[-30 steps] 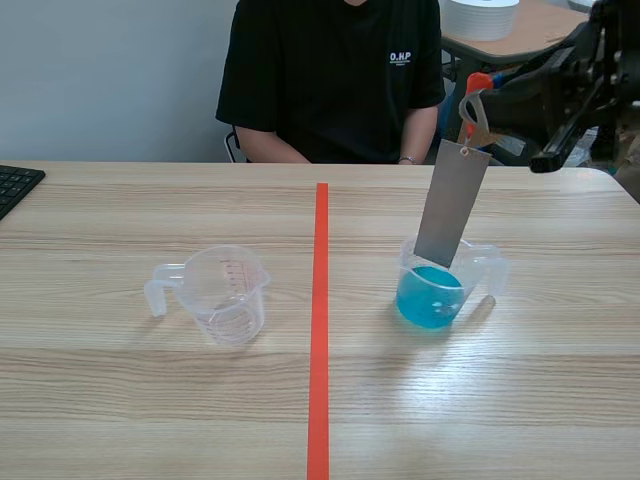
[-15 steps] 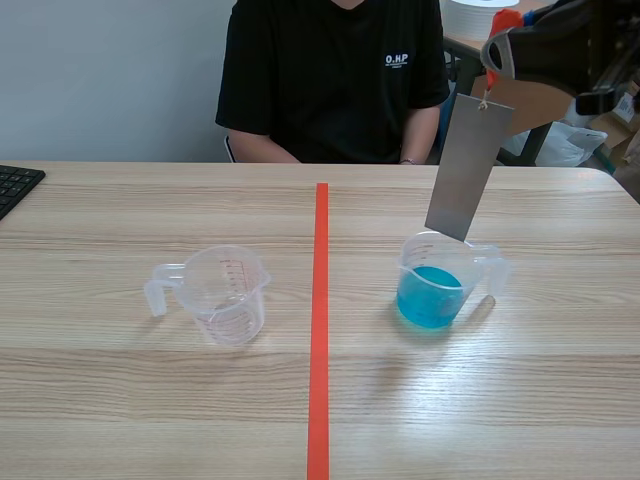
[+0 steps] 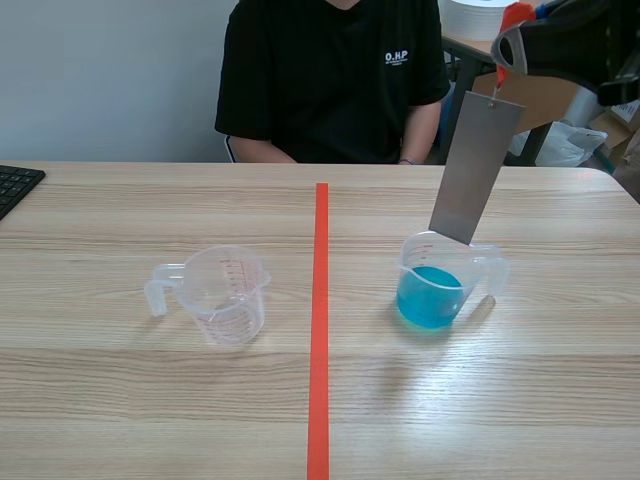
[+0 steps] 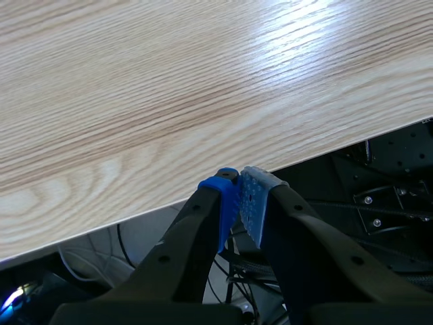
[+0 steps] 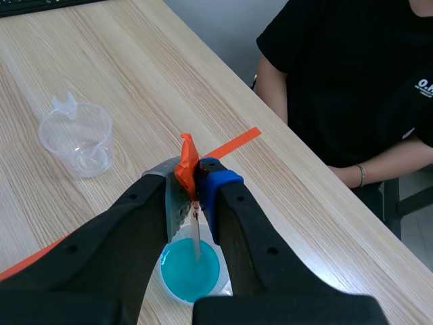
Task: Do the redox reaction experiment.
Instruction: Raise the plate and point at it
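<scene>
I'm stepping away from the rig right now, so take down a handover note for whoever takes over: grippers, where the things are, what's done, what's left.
Left gripper: shut on nothing, by the table edge.
Right gripper: raised, shut on the orange tag from which the grey metal plate hangs.
The plate's lower end is about level with the rim of the cup of blue liquid, right of the tape line.
Empty clear cup: left of the line.
Done: plate gripped and held over the blue liquid.
Left: probably the dip, unless it has been done; that cannot be told from here.
</scene>
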Controlling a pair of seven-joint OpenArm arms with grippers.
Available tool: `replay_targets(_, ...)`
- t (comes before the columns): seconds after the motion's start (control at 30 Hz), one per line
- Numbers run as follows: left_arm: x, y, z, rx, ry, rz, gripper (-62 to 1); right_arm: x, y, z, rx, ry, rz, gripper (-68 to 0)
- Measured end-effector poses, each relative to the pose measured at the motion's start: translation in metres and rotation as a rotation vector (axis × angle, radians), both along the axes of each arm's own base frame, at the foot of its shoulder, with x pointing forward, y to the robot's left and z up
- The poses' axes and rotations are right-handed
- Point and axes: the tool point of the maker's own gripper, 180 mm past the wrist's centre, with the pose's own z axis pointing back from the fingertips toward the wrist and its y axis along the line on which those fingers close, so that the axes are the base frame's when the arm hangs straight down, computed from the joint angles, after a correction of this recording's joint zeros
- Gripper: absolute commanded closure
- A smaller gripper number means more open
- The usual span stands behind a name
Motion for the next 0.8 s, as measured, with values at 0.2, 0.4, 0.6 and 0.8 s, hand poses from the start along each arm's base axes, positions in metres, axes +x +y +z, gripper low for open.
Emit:
replay_targets(0.2, 0.012, 0.001, 0.018, -0.045, -0.057, -0.138, -4.5, 0.000, 0.000, 0.000, 0.000, 0.000, 0.000, -1.3)
replay_targets(0.4, 0.026, -0.006, 0.046, -0.108, -0.139, -0.333, -4.5, 0.000, 0.000, 0.000, 0.000, 0.000, 0.000, -1.3)
replay_targets(0.6, 0.057, -0.033, 0.089, -0.200, -0.242, -0.533, -4.5, 0.000, 0.000, 0.000, 0.000, 0.000, 0.000, -1.3)
replay_targets(0.8, 0.097, -0.069, 0.117, -0.240, -0.352, -0.699, -4.5, 0.000, 0.000, 0.000, 0.000, 0.000, 0.000, -1.3)
